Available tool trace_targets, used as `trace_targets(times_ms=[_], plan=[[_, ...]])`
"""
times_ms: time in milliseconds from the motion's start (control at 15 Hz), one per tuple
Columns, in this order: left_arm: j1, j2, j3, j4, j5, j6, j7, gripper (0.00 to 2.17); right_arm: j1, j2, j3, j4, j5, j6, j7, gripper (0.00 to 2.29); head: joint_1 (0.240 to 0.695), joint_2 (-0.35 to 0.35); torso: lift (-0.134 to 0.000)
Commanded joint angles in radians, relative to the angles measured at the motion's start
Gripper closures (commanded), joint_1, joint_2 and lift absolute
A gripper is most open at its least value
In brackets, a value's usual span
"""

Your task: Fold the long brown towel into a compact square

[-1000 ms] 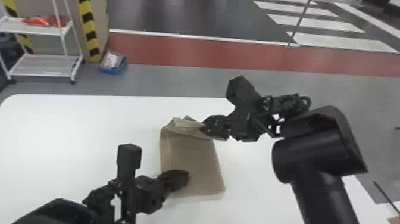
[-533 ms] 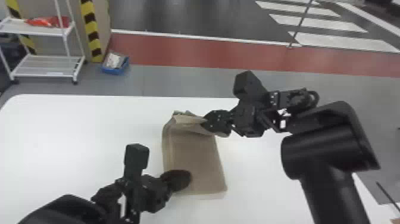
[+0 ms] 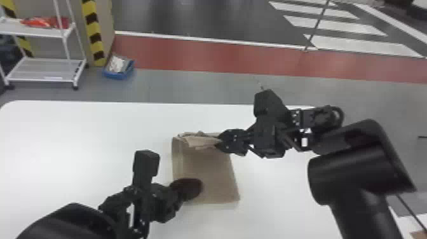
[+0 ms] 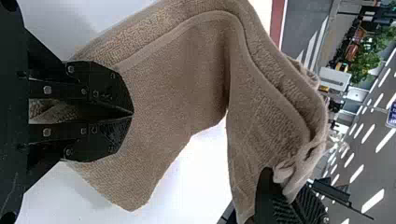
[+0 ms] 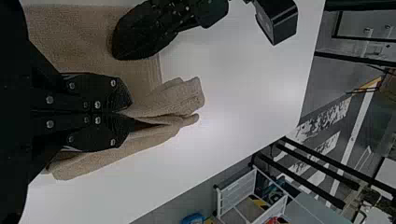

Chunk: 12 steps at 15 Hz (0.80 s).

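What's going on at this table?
The robot is partway through folding the brown towel on the white table. Its right gripper pinches the bunched far end, raised off the tabletop. Its left gripper is shut over the near-left part; whether it pinches cloth, I can't tell. Not a compact square yet.

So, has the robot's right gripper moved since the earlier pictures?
Yes. In the head view the right gripper is slightly lower, a bit farther from the far edge of the table than in either earlier picture.
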Motion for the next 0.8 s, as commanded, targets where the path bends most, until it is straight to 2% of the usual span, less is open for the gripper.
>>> trace_targets(times_ms=[0, 333, 733], plan=[[-0.015, -0.009, -0.009, 0.027, -0.003, -0.015, 0.004, 0.99, 0.038, -0.013, 0.001, -0.026, -0.024, 0.0, 0.003, 1.18, 0.695, -0.213, -0.124], [-0.033, -0.02, -0.031, 0.048, -0.012, -0.031, 0.016, 0.99, 0.107, -0.03, 0.004, -0.041, -0.041, -0.012, 0.003, 1.18, 0.695, -0.224, -0.124], [-0.043, -0.02, -0.028, 0.053, -0.014, -0.031, 0.016, 0.99, 0.119, -0.032, 0.011, 0.025, -0.007, -0.064, 0.003, 1.18, 0.695, -0.234, -0.124]])
